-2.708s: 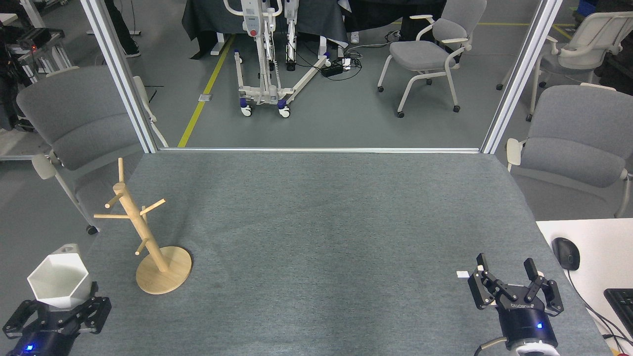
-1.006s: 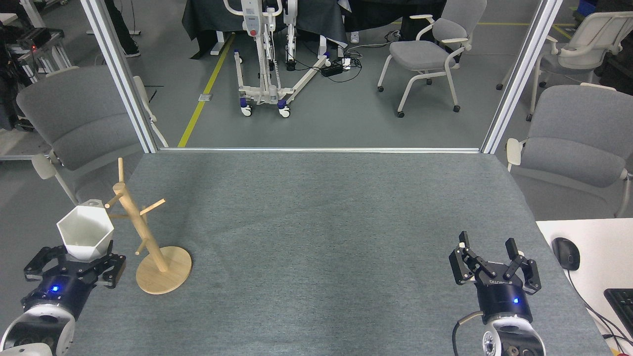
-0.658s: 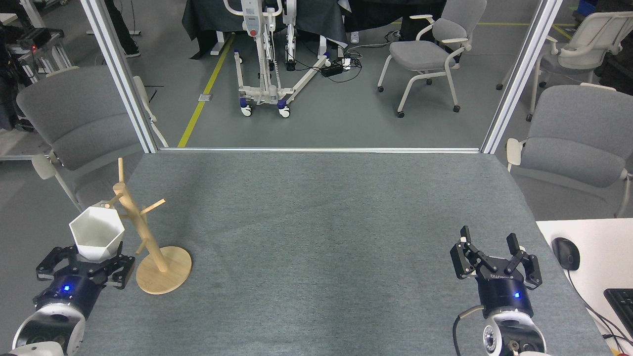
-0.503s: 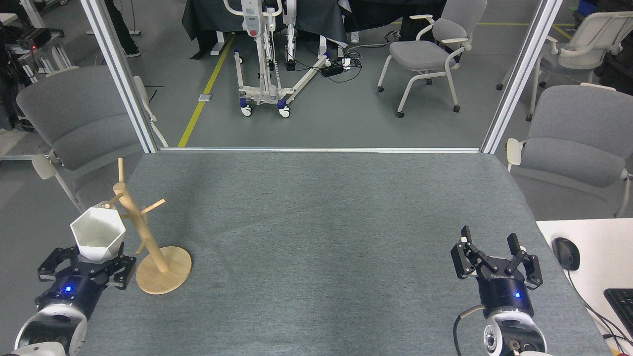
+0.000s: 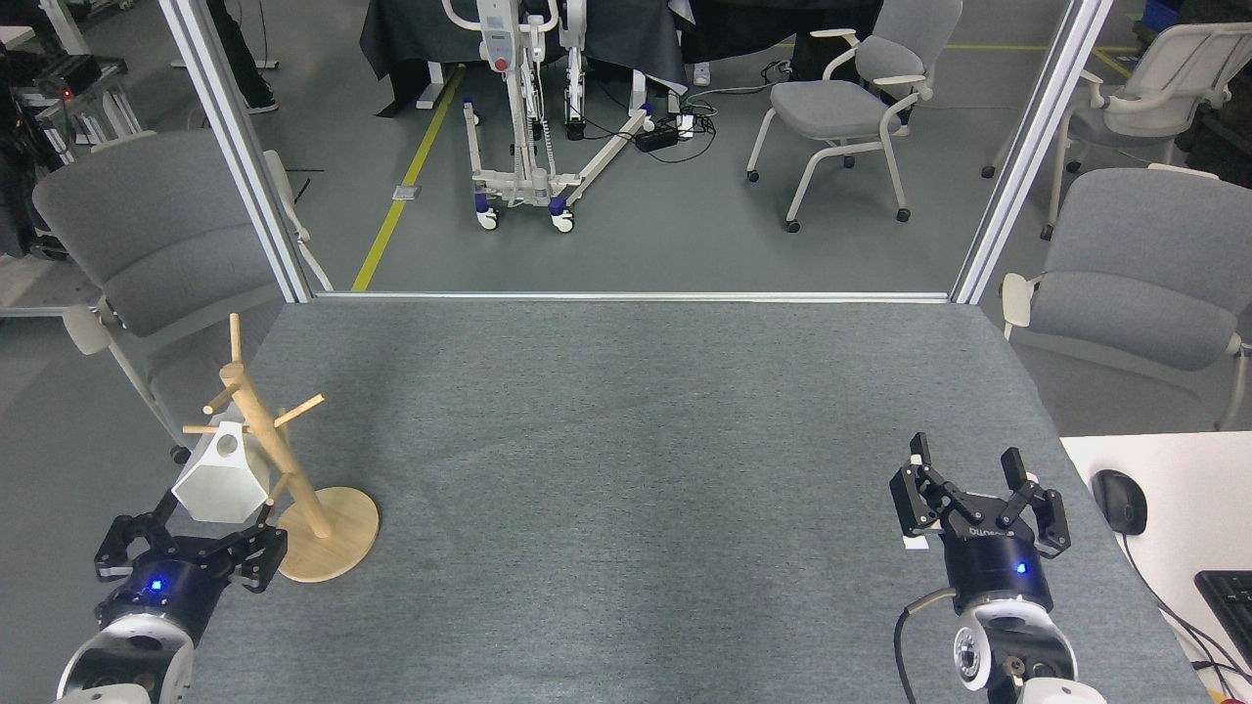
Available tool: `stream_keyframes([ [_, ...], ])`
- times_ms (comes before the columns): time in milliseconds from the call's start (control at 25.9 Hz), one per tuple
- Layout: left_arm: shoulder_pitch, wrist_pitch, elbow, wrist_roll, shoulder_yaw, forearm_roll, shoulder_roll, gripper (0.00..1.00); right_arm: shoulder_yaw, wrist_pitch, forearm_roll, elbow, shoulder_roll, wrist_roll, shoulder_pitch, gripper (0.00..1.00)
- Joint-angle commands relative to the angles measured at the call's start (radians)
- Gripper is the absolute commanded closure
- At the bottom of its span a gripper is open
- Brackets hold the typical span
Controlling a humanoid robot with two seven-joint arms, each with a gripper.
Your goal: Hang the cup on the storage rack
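**Cup on rack, both grippers empty**

Item 1. Cup (image 5: 221, 482): matte white, faceted, tilted with its open mouth turned toward the camera. Its small handle with the round hole sits at the top, against a left-pointing peg of the storage rack; the cup hangs just left of the post, clear of the table. Whether the peg passes fully through the hole cannot be told.

Item 2. Storage rack (image 5: 277, 460): light wood, round disc base, leaning post, several thin pegs. Stands at the near left edge of the table (image 5: 636, 440), which is covered in grey felt-like cloth.

Item 3. Left gripper (image 5: 192, 543): black, blue light on its body, just below the cup. Fingers spread wide apart, nothing between them; any contact with the cup's lower face cannot be made out.

Item 4. Right gripper (image 5: 968, 484): black, blue light, near the right edge of the table, well apart from the rack. Fingers parted, holding nothing.

Item 5. Surroundings: computer mouse (image 5: 1118, 501) on a white desk at right; grey chairs (image 5: 1135, 264) beyond the table.
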Motion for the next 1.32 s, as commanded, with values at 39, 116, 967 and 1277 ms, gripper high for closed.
stream_keyframes([
  [39, -0.002, -0.002, 0.025, 0.0, 0.0, 0.004, -0.006, 0.02, -0.002, -0.002, -0.001, 0.016, -0.002, -0.005, -0.014, 0.01],
  [116, -0.003, -0.002, 0.046, 0.0, 0.0, 0.005, -0.006, 0.02, -0.001, -0.002, -0.001, 0.031, 0.002, -0.003, -0.034, 0.01],
  [967, -0.011, -0.016, -0.058, 0.209, -0.073, 0.008, -0.372, 0.02, 0.119, -0.012, 0.096, 0.034, 0.033, 0.057, 0.04, 0.01],
  [1277, -0.008, 0.174, -0.196, 0.194, -0.279, 0.011, -0.371, 0.02, 0.11, -0.012, 0.101, 0.023, 0.053, 0.067, 0.006, 0.01],
])
